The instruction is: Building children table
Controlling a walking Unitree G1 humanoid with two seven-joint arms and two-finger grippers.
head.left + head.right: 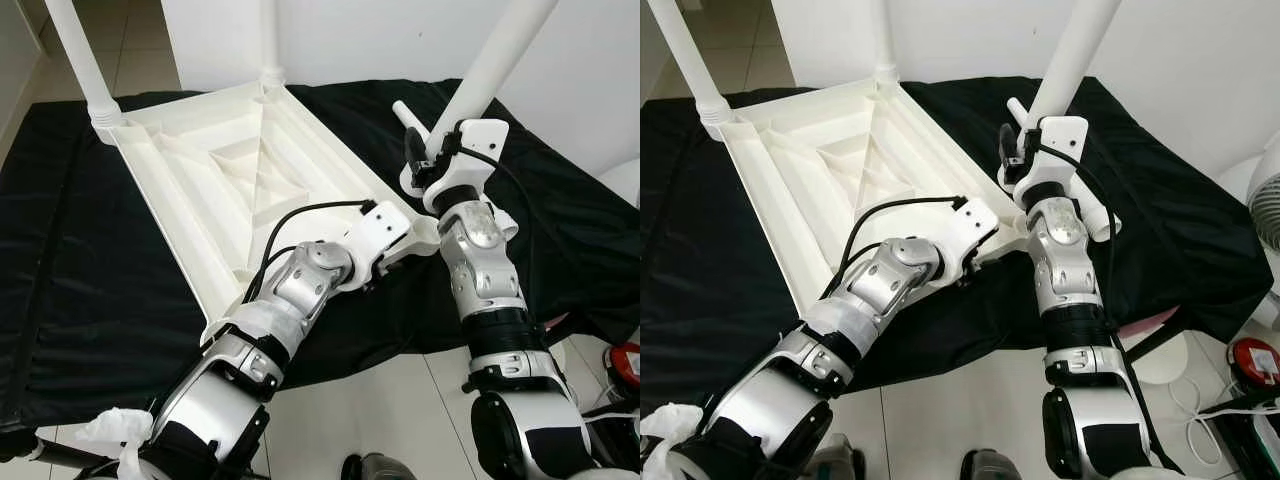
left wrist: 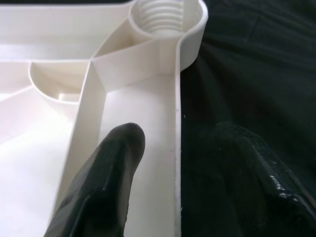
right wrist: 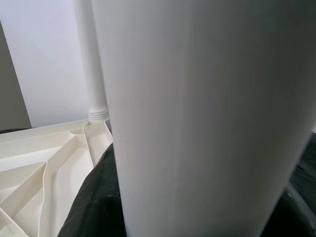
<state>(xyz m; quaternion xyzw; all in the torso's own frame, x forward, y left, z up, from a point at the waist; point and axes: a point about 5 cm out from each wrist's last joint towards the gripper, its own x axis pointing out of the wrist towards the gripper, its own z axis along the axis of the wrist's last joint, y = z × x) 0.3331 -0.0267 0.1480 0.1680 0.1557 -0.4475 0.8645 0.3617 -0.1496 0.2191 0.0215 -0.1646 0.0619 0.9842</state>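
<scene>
While upturned on the black cloth [image 1: 80, 300]:
Tabletop [image 1: 215, 170]: white, ribs up — two legs screwed in.
Left pincer [image 2: 173, 163]: fingers parted, straddling its rim by an empty threaded socket [image 2: 165, 19].
Right pincer [image 1: 428, 160]: grips a loose white leg [image 1: 495, 60] — tilted.

A black cloth [image 1: 90, 280] covers a low surface on pale floor tiles [image 1: 400, 410], before a white wall [image 1: 380, 40].

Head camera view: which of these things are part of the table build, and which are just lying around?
Part of the build:
upturned white tabletop
two legs already standing in its far corners
table leg held by the right gripper
empty threaded socket
left gripper straddling the tabletop's rim

Lying about:
black cloth
white fan
red object
</scene>
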